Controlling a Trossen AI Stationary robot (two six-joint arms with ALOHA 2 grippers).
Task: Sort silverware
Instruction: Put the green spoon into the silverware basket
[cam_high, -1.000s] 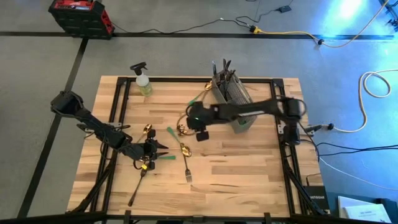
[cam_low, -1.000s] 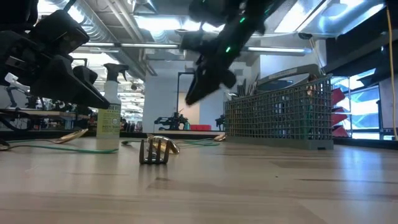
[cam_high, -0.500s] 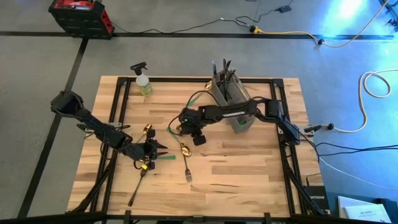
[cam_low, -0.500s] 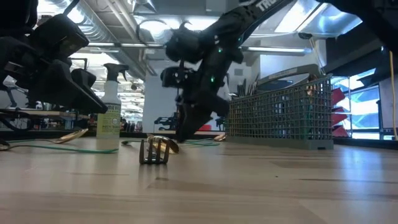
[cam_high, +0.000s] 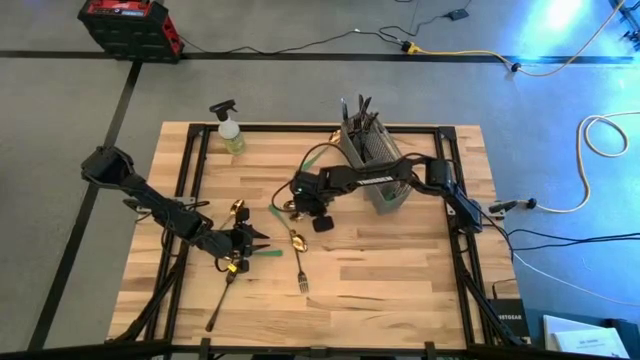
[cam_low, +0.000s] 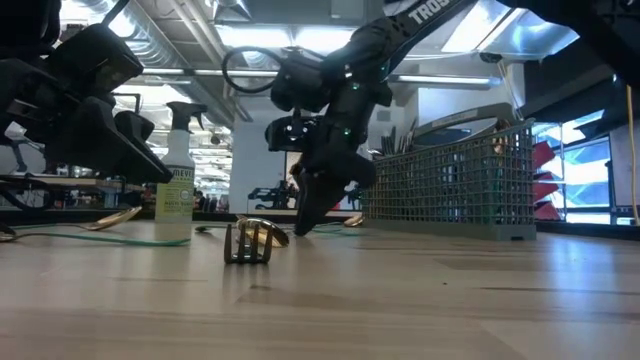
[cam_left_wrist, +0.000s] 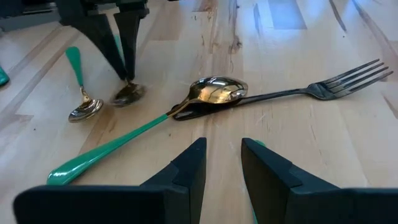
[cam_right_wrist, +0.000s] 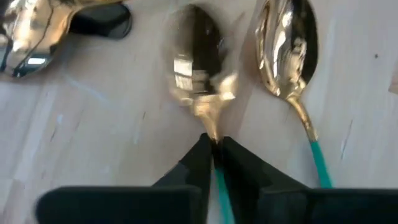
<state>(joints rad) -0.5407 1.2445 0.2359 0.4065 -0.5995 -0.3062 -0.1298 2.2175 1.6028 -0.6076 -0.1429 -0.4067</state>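
Gold, green-handled and dark silverware lies scattered at the table's middle. My right gripper (cam_high: 293, 207) reaches in from the right and points down, shut on a gold spoon with a green handle (cam_right_wrist: 196, 56). A second green-handled spoon (cam_right_wrist: 286, 50) lies right beside it, and another gold bowl (cam_right_wrist: 31, 28) is close by. My left gripper (cam_left_wrist: 222, 162) is open just above the table. Its fingers point at a green-handled gold spoon (cam_left_wrist: 211, 93) that lies across a dark fork (cam_left_wrist: 317, 90). The fork (cam_high: 302, 272) lies nearer the front. My right gripper pinches the gold spoon at its neck (cam_right_wrist: 213, 132), where the bowl joins the green handle, between the tips of both fingers. The fingers come from above, pointing steeply down (cam_low: 305, 215). The bowl (cam_left_wrist: 127, 93) sits at table level; whether it is lifted clear, I cannot tell.
A grey mesh caddy (cam_high: 375, 155) holding dark utensils stands at the far right of the table's middle. A spray bottle (cam_high: 230, 130) stands at the far left. A dark fork (cam_high: 222, 298) lies near the front left. Bare wood shows at the front right.
My right gripper has come down from well above the table onto the cluster of spoons. My left gripper has kept still.
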